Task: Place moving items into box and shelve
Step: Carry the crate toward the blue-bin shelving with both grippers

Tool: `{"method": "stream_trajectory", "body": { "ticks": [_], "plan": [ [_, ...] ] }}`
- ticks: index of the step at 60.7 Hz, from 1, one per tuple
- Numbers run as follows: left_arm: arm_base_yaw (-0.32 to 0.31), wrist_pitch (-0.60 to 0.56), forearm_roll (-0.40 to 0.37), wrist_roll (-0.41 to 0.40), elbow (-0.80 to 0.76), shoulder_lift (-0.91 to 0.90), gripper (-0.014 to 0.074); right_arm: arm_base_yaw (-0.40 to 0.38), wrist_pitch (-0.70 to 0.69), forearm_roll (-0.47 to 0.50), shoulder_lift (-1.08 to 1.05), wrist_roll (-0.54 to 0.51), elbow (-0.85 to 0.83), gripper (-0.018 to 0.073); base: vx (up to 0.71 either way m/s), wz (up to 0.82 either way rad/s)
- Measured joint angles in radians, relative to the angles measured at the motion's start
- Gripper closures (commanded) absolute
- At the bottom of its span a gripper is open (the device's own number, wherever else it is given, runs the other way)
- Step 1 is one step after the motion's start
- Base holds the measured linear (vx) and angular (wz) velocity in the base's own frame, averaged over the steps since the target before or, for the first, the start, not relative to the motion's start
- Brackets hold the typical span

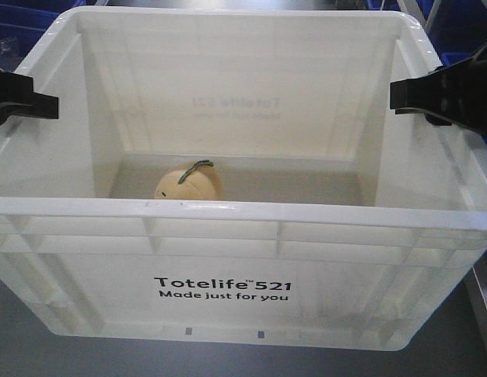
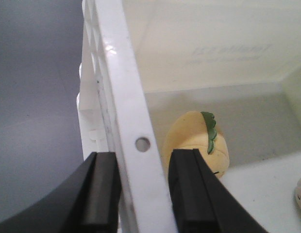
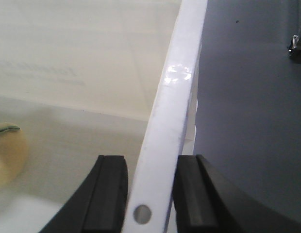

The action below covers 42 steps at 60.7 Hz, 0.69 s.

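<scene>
Box held above grey table [image 1: 39,345], mango [image 1: 188,185] inside. Left gripper [image 2: 141,194] and right gripper [image 3: 150,194] clamp opposite rims; lift both evenly.

Mango [image 1: 188,183] sits in box [image 1: 243,216], on floor, left of centre, nearer front wall. L gripper [image 1: 23,102] straddles left rim, R gripper [image 1: 420,96] straddles right rim.

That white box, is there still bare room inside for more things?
Yes. The box holds the mango, left of centre near the front wall, and another item to its right. The floor behind them is bare. The side rims are taken: left gripper and right gripper straddle them.
</scene>
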Motion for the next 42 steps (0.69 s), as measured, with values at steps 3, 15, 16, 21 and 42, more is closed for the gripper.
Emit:
{"method": "stream_trajectory", "body": {
  "ticks": [3, 15, 16, 21, 42],
  "plan": [
    [0.0, 0.0, 0.0, 0.0, 0.0, 0.0, 0.0603, 0.0, 0.0, 0.0, 0.0, 0.0, 0.0, 0.0565, 0.34, -0.18],
    [0.0, 0.002, 0.0, 0.0, 0.0, 0.0, 0.0603, 0.0, 0.0, 0.0, 0.0, 0.0, 0.0, 0.0565, 0.37, -0.19],
    [0.0, 0.002, 0.0, 0.0, 0.0, 0.0, 0.0603, 0.0, 0.0, 0.0, 0.0, 0.0, 0.0, 0.0565, 0.38, -0.18],
    [0.0, 0.003, 0.0, 0.0, 0.0, 0.0, 0.0603, 0.0, 0.001, 0.0, 0.0, 0.0, 0.0, 0.0565, 0.38, -0.16],
    [0.0, 0.003, 0.0, 0.0, 0.0, 0.0, 0.0603, 0.0, 0.002, 0.0, 0.0, 0.0, 0.0, 0.0565, 0.4, -0.1]
  ]
}}
